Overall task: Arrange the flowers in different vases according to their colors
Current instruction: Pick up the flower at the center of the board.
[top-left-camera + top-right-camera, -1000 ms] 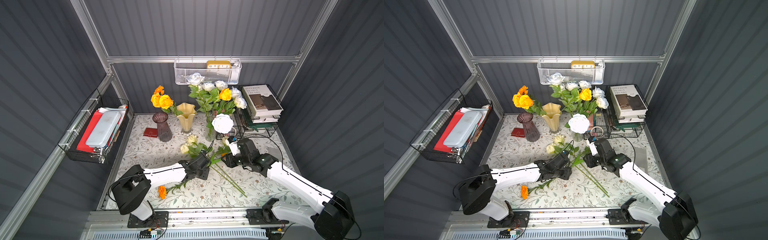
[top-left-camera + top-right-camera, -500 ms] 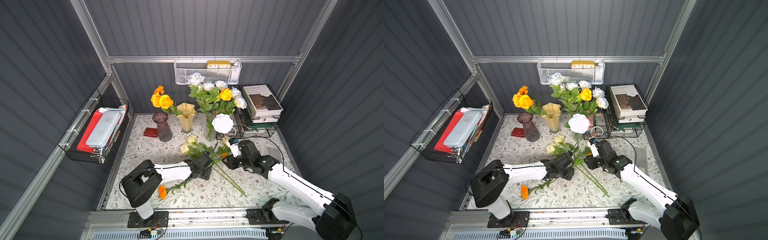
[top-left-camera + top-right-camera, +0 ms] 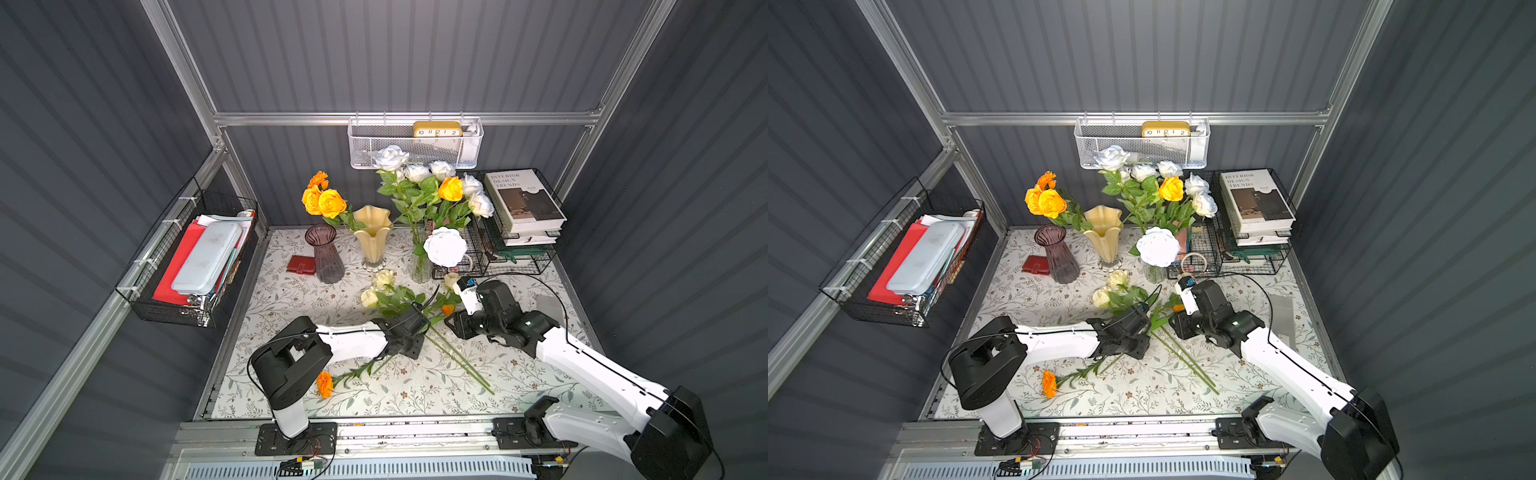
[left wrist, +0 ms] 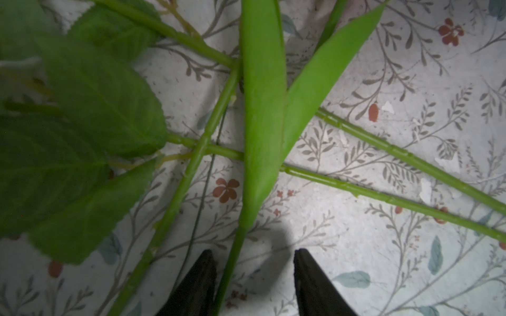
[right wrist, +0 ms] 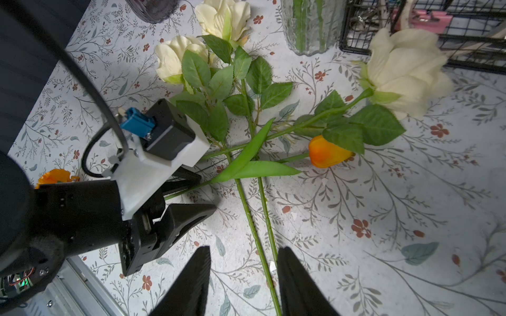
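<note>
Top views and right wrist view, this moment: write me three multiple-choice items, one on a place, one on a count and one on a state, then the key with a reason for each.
1. The loose orange marigold is:
A. standing in a vase
B. lying on the tablecloth
C. hanging in a wall basket

2. How many cream-yellow roses lie on the tablecloth?
A. one
B. three
C. five

3. The ribbed purple vase is:
A. upright and empty
B. full of white roses
C. tipped on its side

Key:
1 B, since both top views show it flat on the cloth.
2 B, since the right wrist view shows three pale heads.
3 A, since nothing rises from its mouth.
</note>
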`<state>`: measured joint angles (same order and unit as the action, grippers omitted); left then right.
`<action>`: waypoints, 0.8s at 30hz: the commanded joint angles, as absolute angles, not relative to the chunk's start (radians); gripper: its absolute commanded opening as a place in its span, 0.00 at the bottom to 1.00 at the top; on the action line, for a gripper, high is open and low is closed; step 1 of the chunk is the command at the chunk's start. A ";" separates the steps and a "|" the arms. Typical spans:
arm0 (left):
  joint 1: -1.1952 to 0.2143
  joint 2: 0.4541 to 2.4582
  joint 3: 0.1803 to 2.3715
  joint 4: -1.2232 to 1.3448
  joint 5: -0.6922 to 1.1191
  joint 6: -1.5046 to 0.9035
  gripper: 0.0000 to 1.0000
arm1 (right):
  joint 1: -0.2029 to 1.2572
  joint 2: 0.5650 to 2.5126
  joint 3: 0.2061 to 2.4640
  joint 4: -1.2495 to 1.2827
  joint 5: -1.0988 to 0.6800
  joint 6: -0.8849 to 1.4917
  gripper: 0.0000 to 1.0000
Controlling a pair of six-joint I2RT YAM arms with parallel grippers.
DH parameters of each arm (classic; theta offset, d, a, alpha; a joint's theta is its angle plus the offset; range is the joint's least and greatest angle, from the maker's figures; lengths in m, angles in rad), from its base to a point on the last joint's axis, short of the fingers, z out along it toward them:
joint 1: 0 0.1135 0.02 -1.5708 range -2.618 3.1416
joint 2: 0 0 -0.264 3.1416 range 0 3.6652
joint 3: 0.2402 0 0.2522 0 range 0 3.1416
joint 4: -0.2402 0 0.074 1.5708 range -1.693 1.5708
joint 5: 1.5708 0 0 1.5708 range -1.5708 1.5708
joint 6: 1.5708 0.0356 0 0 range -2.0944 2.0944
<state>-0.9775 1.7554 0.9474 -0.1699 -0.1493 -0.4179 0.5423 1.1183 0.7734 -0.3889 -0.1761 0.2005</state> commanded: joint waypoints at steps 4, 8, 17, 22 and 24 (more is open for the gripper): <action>-0.980 1.786 0.963 -0.179 -0.138 -0.400 0.37 | 0.535 1.095 0.759 -0.380 -0.177 0.192 0.44; -0.980 1.798 0.965 -0.183 -0.137 -0.389 0.28 | 0.534 1.086 0.757 -0.382 -0.173 0.193 0.44; -0.980 1.773 1.001 -0.234 -0.161 -0.353 0.03 | 0.535 1.064 0.759 -0.388 -0.153 0.202 0.44; -0.980 1.726 1.032 -0.255 -0.167 -0.312 0.00 | 0.535 1.031 0.783 -0.421 -0.118 0.232 0.43; -0.982 1.697 1.032 -0.241 -0.140 -0.274 0.00 | 0.532 0.996 0.796 -0.443 -0.083 0.249 0.43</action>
<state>-0.9775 1.7557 1.0023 -0.2195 -0.1562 -0.3382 0.5381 1.0378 0.7685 -0.4042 -0.1341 0.2211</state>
